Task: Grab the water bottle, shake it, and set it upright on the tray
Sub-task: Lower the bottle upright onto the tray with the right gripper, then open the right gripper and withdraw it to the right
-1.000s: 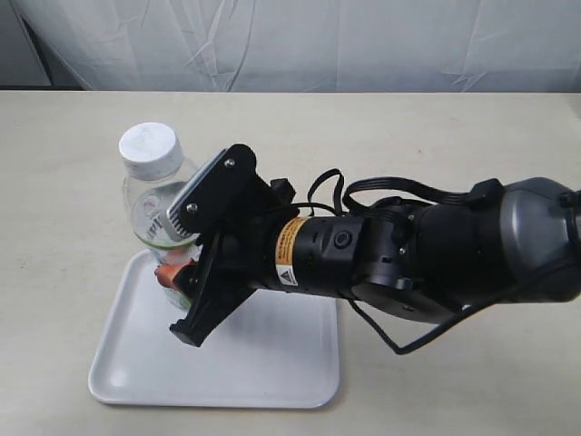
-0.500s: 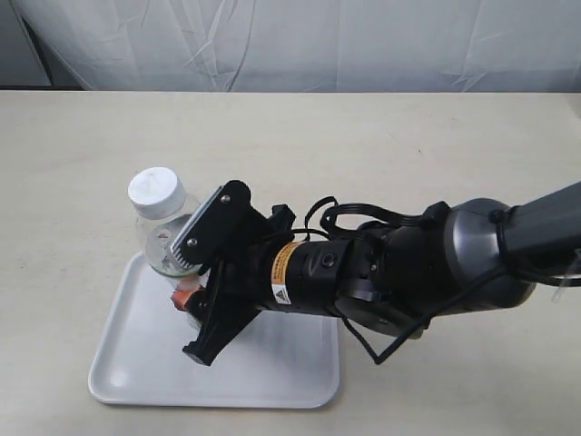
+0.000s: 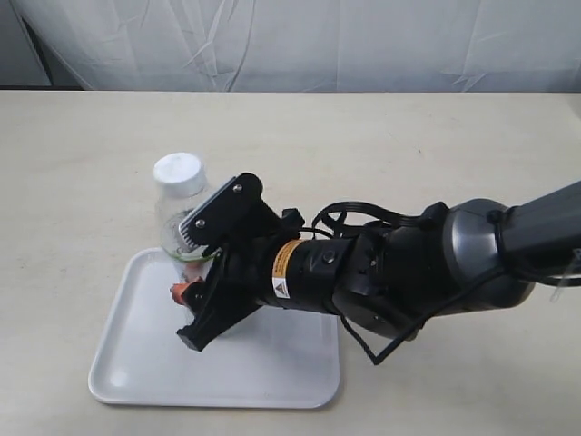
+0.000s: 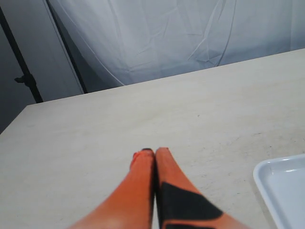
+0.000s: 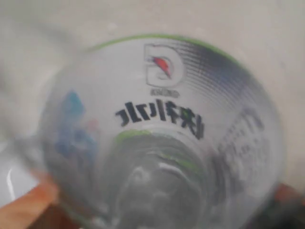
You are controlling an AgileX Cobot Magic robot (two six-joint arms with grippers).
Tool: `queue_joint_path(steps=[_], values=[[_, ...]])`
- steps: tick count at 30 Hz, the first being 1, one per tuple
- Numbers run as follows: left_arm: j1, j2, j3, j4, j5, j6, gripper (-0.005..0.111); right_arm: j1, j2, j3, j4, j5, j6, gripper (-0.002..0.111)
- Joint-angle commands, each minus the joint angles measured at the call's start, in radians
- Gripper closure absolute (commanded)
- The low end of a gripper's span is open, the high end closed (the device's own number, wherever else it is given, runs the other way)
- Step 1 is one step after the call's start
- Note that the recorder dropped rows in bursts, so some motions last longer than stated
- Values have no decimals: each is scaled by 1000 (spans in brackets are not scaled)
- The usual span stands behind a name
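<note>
The water bottle [image 3: 180,207], clear with a white cap and green-rimmed label, stands nearly upright over the far left part of the white tray [image 3: 136,363]. My right gripper [image 3: 192,282] reaches in from the right and is opening around the bottle's lower body, hiding its base. In the right wrist view the bottle [image 5: 162,143] fills the picture, blurred, with an orange finger [image 5: 28,207] at its side. My left gripper [image 4: 155,151] hangs over bare table with its orange fingers pressed together and nothing between them; a corner of the tray [image 4: 281,191] shows beside it.
The beige table [image 3: 408,136] runs back to a white cloth backdrop [image 3: 318,41]. The right arm's black body and cables [image 3: 408,263] lie over the tray's right edge. A dark stand [image 4: 24,76] shows beyond the table in the left wrist view.
The right gripper has carried the bottle down and to the right, toward the tray, and the bottle has come more upright. The arm sits lower over the table.
</note>
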Motion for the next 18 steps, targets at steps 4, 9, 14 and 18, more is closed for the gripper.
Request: queue_joint_path(steps=[4, 9, 14, 18], values=[[0, -5, 4, -3, 2, -3, 106, -4, -5, -5, 99, 62, 4, 29], [0, -5, 4, -3, 2, -3, 106, -4, -7, -5, 99, 127, 4, 29], [0, -5, 4, -3, 2, -3, 106, -3, -27, -5, 101, 204, 4, 29], [0, -5, 4, -5, 2, -3, 106, 10, -62, -5, 103, 266, 4, 29]])
